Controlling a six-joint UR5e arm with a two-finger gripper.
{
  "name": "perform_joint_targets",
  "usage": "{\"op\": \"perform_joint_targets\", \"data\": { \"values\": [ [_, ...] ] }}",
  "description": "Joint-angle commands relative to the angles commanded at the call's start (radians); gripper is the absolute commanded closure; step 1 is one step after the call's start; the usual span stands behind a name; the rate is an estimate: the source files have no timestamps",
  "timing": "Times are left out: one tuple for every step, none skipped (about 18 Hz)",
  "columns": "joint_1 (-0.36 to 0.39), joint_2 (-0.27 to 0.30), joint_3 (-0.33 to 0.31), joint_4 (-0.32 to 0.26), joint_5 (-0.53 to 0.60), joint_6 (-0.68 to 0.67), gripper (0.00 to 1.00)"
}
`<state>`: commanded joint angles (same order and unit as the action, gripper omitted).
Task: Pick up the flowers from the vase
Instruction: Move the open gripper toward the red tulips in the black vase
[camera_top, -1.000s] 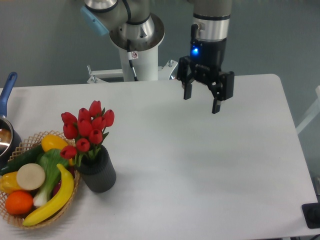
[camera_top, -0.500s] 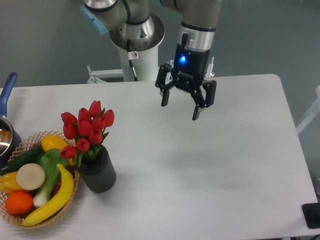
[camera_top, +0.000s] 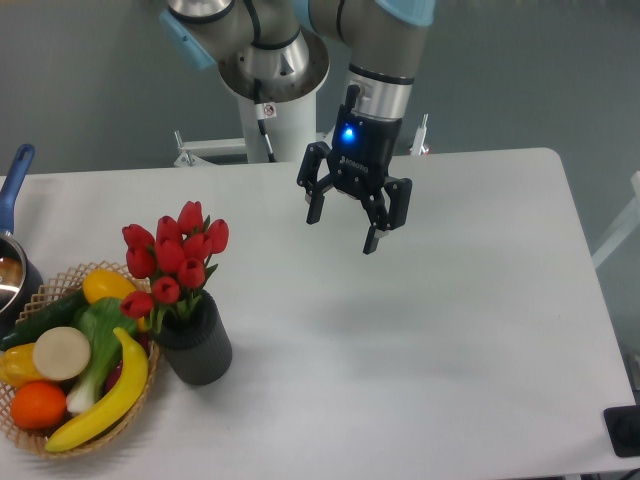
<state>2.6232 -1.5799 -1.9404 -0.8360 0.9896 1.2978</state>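
A bunch of red tulip flowers (camera_top: 175, 258) stands upright in the dark ribbed vase (camera_top: 197, 345) at the table's front left, beside the basket. My gripper (camera_top: 341, 231) hangs open above the table's back middle, well to the right of the flowers and higher than them. Nothing sits between its fingers.
A wicker basket (camera_top: 45, 297) of fruit and vegetables touches the vase on its left. A blue-handled pot (camera_top: 14, 188) pokes in at the left edge. The robot's base (camera_top: 275, 100) stands behind the table. The white table (camera_top: 450, 340) stretches right of the vase.
The gripper has travelled left across the back of the table toward the flowers, still open. Flowers and vase have not moved.
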Motion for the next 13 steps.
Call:
{"op": "perform_joint_targets", "data": {
  "values": [
    [-0.002, -0.002, -0.009, 0.002, -0.011, 0.003, 0.00],
    [-0.003, -0.005, -0.011, 0.002, -0.014, 0.003, 0.00],
    [-0.005, -0.011, -0.011, 0.002, -0.014, 0.003, 0.00],
    [-0.011, -0.015, -0.017, 0.002, -0.014, 0.006, 0.00],
    [-0.028, -0.018, -0.026, 0.002, -0.016, 0.018, 0.00],
    [-0.040, -0.031, -0.023, 0.002, -0.020, 0.035, 0.00],
    [-0.055, -0.047, -0.020, 0.002, -0.046, 0.037, 0.00],
    [-0.061, -0.052, -0.025, 0.002, -0.084, 0.035, 0.00],
    [-0.063, -0.057, -0.025, 0.000, -0.118, 0.034, 0.00],
    [-0.063, -0.066, -0.023, 0.000, -0.147, 0.034, 0.00],
    [-0.063, -0.072, -0.025, 0.000, -0.179, 0.034, 0.00],
    [-0.065, -0.081, -0.026, 0.002, -0.209, 0.034, 0.00],
    [-0.065, -0.091, -0.026, 0.002, -0.227, 0.035, 0.00]
  ]
}}
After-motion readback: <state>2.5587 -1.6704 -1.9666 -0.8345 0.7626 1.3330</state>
